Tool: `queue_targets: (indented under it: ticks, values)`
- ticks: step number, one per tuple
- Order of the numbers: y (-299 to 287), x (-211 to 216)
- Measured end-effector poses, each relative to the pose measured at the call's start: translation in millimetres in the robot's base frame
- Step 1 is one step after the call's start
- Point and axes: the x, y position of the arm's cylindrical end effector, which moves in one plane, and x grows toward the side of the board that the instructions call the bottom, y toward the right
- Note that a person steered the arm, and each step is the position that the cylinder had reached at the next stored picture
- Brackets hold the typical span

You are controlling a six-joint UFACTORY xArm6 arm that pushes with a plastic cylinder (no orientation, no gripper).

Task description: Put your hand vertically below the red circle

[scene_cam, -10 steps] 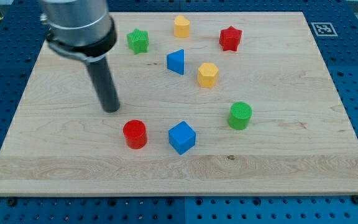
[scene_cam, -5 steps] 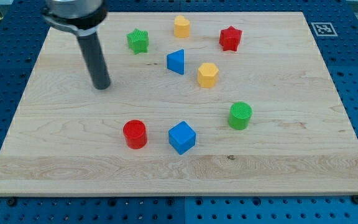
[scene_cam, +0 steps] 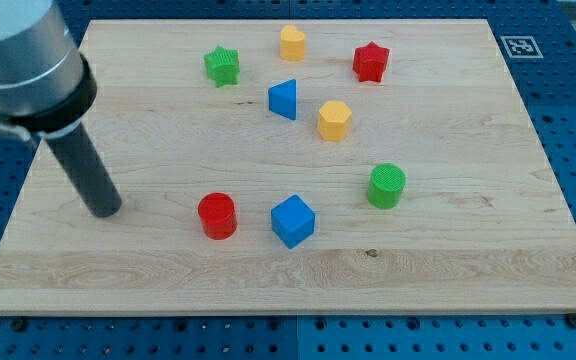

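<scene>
The red circle [scene_cam: 217,215] is a short red cylinder on the wooden board [scene_cam: 468,260], left of centre and low in the view. My tip [scene_cam: 104,211] rests on the board to the circle's left, about level with it and a clear gap away. The dark rod rises up and to the left to the grey arm body at the view's top left corner. Nothing touches the red circle.
A blue cube [scene_cam: 292,220] sits just right of the red circle. A green cylinder [scene_cam: 386,185] lies further right. Higher up are a blue triangle [scene_cam: 283,99], a yellow hexagon [scene_cam: 334,120], a green star [scene_cam: 222,66], a yellow heart-like block [scene_cam: 292,42] and a red star [scene_cam: 370,61].
My tip first moved up and left, then swung down and further left to a spot left of the red circle. No block has moved.
</scene>
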Motion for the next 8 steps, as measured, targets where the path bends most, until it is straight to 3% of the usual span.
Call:
queue_targets:
  ticks: [2, 4, 6, 8]
  values:
    - [25, 79]
    - [27, 90]
    - [90, 90]
    - [117, 89]
